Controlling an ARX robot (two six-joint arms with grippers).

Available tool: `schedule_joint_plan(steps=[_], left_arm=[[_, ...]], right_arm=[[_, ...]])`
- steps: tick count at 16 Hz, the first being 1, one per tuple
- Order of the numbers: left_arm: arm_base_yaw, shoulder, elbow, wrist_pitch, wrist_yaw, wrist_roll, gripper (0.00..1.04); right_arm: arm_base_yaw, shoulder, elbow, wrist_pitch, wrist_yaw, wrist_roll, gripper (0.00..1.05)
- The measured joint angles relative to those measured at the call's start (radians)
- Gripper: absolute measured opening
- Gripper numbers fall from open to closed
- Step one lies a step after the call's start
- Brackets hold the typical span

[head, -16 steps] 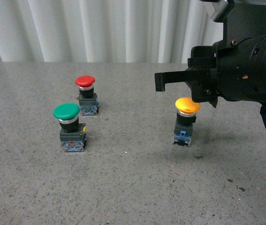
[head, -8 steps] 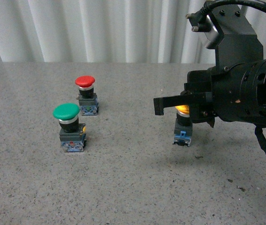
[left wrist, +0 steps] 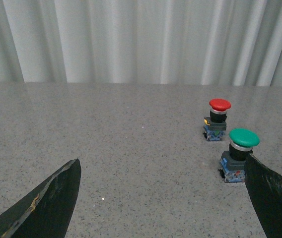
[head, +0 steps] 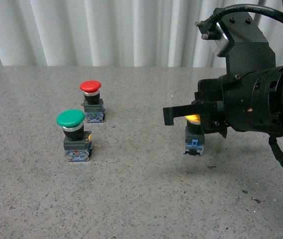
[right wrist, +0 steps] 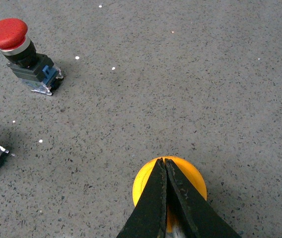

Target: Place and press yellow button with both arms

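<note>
The yellow button [head: 194,132] stands upright on the grey table [head: 131,189], right of centre. My right gripper [head: 169,115] is shut and empty. Its closed fingers lie flat across the top of the yellow cap and hide most of it, with the tips reaching past it to the left. In the right wrist view the shut gripper [right wrist: 164,161] covers the middle of the yellow cap [right wrist: 189,177]. My left gripper [left wrist: 163,159] is open and empty, low over the table, and does not show in the front view. The yellow button is out of the left wrist view.
A green-capped button [head: 73,134] and a smaller red-capped button [head: 91,101] stand at the left. The green one [left wrist: 239,154] is close beside my left gripper's finger [left wrist: 272,198]; the red one [left wrist: 217,119] is beyond it. A white curtain [head: 106,30] backs the table.
My right gripper has come down from just above the yellow cap to lie on it, so less of the cap shows. The three buttons have stayed in place.
</note>
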Motion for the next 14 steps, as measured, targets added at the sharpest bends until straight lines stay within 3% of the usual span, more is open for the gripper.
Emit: schedule_joint_plan(steps=[8,14], left_arm=[[0.000,0.000,0.000,0.000,0.000,0.000,0.98],[0.000,0.000,0.000,0.000,0.000,0.000,0.98]], right_arm=[[-0.012,-0.199,-0.017,0.188,-0.041,0.108,0.02],[0.036,-0.459,-0.039,0.100,-0.015,0.159,0.02]])
